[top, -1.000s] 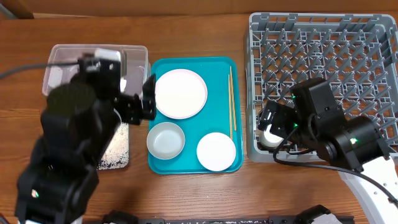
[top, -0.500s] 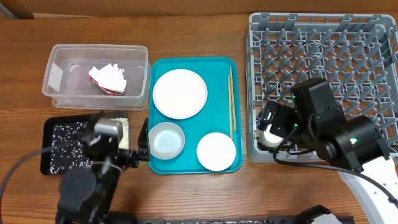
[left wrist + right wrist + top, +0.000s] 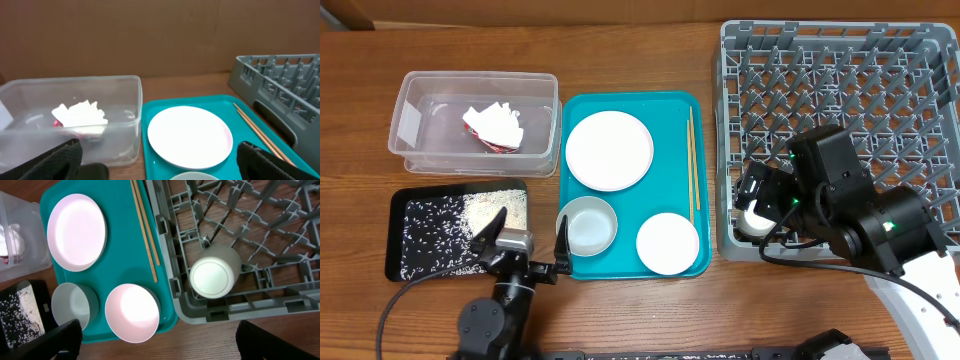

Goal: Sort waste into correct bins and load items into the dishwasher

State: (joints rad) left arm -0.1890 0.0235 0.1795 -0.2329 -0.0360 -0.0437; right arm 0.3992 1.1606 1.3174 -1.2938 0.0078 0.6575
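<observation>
Left gripper [image 3: 533,218] was withdrawn from over the tub [image 3: 408,162] to the near table edge. Its fingers were spread wide and nothing was held. Wrapper [image 3: 483,137] and napkin [image 3: 498,120] were left in the tub, rice [image 3: 490,214] on the black tray [image 3: 408,252]; waste sorting was judged done. Right gripper [image 3: 157,330] was unmoved above the rack [image 3: 840,48] corner, released, with the cup [image 3: 215,276] lying among pegs beneath. Plate [image 3: 610,150], grey bowl [image 3: 588,225], pink bowl [image 3: 667,243] and chopsticks [image 3: 691,165] were still found on the teal tray [image 3: 582,272], to be loaded.
</observation>
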